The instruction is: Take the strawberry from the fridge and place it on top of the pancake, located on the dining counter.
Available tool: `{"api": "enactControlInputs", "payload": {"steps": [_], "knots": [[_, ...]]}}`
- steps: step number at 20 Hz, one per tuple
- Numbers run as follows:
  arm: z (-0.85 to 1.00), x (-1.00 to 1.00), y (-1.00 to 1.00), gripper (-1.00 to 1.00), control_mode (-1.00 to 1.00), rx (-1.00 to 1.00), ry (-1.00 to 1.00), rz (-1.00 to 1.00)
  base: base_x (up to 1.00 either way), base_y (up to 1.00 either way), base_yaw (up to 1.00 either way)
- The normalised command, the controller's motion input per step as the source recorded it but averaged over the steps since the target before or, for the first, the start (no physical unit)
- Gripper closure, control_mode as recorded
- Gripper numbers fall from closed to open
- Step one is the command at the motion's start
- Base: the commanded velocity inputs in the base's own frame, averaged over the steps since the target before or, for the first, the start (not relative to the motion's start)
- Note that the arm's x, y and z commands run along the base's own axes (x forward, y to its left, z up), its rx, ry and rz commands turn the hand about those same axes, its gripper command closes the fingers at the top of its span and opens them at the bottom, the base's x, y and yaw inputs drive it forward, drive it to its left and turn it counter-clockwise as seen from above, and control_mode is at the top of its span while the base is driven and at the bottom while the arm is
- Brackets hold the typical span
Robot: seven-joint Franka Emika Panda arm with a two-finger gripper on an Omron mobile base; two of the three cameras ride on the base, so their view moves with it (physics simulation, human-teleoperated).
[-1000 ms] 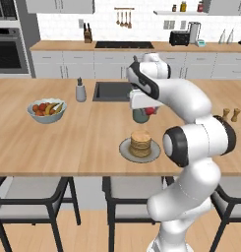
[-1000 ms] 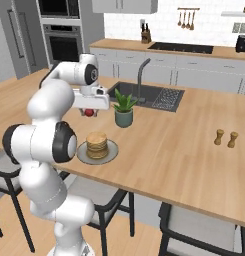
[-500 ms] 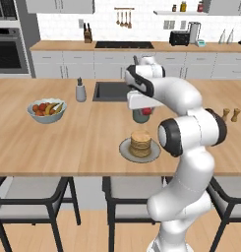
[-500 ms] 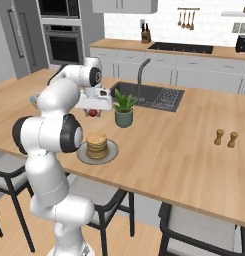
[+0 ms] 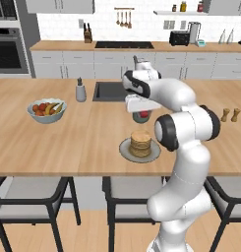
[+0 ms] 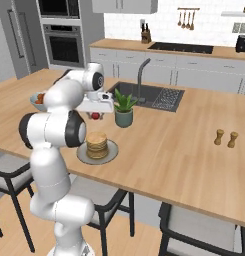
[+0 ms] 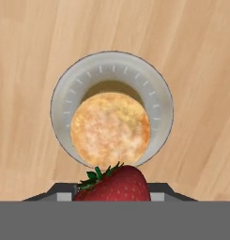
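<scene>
My gripper [image 5: 142,116] hangs above the dining counter [image 5: 87,142], shut on the red strawberry [image 5: 143,115], a little behind and above the pancake [image 5: 140,142]. The pancake is a short tan stack on a round grey plate [image 5: 125,150]. In the right base view the strawberry [image 6: 95,115] sits under the hand, over the pancake [image 6: 97,144] and slightly beyond it. Looking down from the hand, the strawberry [image 7: 114,183] with its green leaves fills the bottom between the jaws, and the pancake [image 7: 110,130] lies straight below on its plate [image 7: 65,101]. The fridge is at the far left of the right base view.
A grey fruit bowl [image 5: 46,110] stands at the counter's left. A dark sink [image 5: 109,90] and small bottle [image 5: 80,91] lie behind the plate. A potted plant [image 6: 124,109] stands just beside the gripper. Salt and pepper shakers [image 5: 229,114] sit to the right. Stools line the near edge.
The arm has swung a little, carrying the strawberry closer over the pancake stack. The grip on the strawberry is unchanged.
</scene>
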Motion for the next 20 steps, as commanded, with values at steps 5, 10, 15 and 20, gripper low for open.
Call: {"api": "enactControlInputs", "payload": {"steps": [5, 10, 15, 20], "knots": [[-0.3, 0.01, 0.0, 1.0, -1.0, -0.01, 0.0, 0.0, 0.0, 0.0, 0.0], [-0.3, 0.0, 0.0, 1.0, -1.0, -0.01, -0.01, 0.0, 0.0, 0.0, 0.0], [-0.26, -0.03, 0.0, 1.0, -1.0, -0.01, -0.02, 0.0, 0.0, 0.0, 0.0], [-0.24, 0.0, 0.0, 1.0, -1.0, -0.01, 0.0, 0.0, 0.0, 0.0, 0.0]]}}
